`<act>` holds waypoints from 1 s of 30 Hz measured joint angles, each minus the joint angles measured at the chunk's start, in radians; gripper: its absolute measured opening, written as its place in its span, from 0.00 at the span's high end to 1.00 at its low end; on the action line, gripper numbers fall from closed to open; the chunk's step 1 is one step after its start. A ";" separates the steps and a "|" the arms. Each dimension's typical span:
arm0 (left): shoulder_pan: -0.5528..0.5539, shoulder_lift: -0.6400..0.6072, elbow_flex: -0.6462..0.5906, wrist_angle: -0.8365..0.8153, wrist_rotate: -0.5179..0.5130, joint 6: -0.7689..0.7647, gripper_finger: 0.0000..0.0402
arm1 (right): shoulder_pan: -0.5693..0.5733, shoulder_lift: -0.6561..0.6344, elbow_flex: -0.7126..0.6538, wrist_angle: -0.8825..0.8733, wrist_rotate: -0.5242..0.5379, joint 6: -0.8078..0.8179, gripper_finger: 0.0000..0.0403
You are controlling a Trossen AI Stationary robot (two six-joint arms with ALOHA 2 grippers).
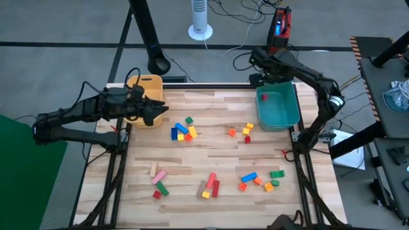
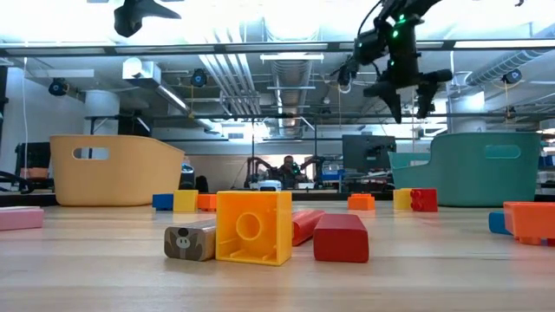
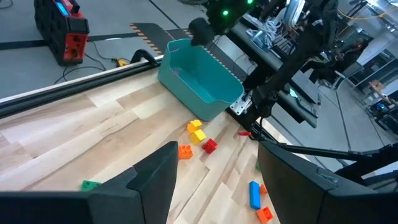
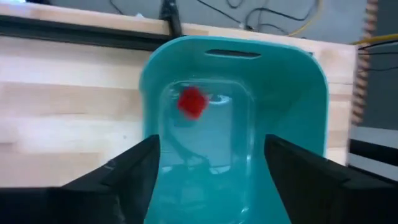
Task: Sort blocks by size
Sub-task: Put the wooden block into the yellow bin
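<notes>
Nowhere any readable writing; red block (image 4: 191,102) inside teal bin (image 4: 311,93).

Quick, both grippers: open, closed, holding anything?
Left gripper: open, empty, by the yellow bin.
Right gripper: open, empty, above the teal bin; a red block is inside.

We cannot make out the red block (image 4: 191,102) over the teal bin (image 4: 298,93): it is a blur, its shape unreadable. In the low view the pink bar (image 2: 19,217) is cut by the picture's edge, as is an orange block (image 2: 533,220) (opposite side). The person (image 2: 287,167) beyond the table is too small to tell apart.
</notes>
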 joint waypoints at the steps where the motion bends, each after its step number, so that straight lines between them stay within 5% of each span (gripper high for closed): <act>1: 0.000 0.000 0.000 0.000 0.000 0.000 0.48 | 0.015 -0.015 0.000 0.004 -0.024 0.006 0.29; 4: 0.000 0.003 0.000 -0.003 0.022 0.006 0.48 | 0.100 -0.057 -0.001 0.053 -0.085 0.035 0.28; 15: 0.000 0.056 0.000 -0.033 0.243 -0.023 0.48 | 0.501 -0.101 -0.011 0.280 -0.060 0.020 0.43; 21: -0.022 0.099 0.000 -0.061 0.289 -0.162 0.48 | 0.525 -0.087 -0.012 0.333 0.001 -0.097 0.51; 30: -0.237 0.142 0.000 -0.300 0.379 -0.701 0.48 | 0.481 -0.159 -0.012 0.335 -0.036 -0.287 0.58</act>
